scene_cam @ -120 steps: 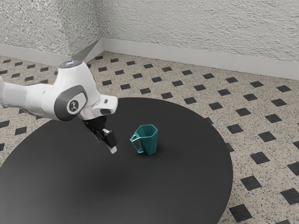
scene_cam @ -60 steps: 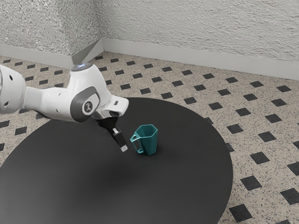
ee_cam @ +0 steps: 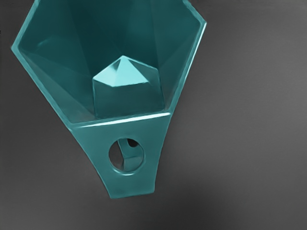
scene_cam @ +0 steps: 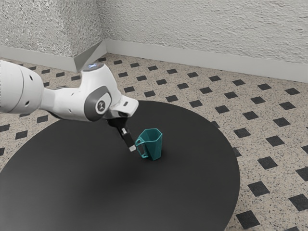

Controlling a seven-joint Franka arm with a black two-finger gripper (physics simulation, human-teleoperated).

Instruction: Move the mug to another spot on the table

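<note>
Our fingers (scene_cam: 128,141) hang tilted just beside the handle (scene_cam: 140,147) of the teal mug (scene_cam: 152,143). We cannot tell whether they are spread or pressed together. The mug stands upright near the middle of the round black desk (scene_cam: 72,192), its handle turned toward us.

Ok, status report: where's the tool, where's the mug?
Tool low, right beside the handle. Teal mug upright on the black table, not lifted. Nothing between tool and mug.
</note>
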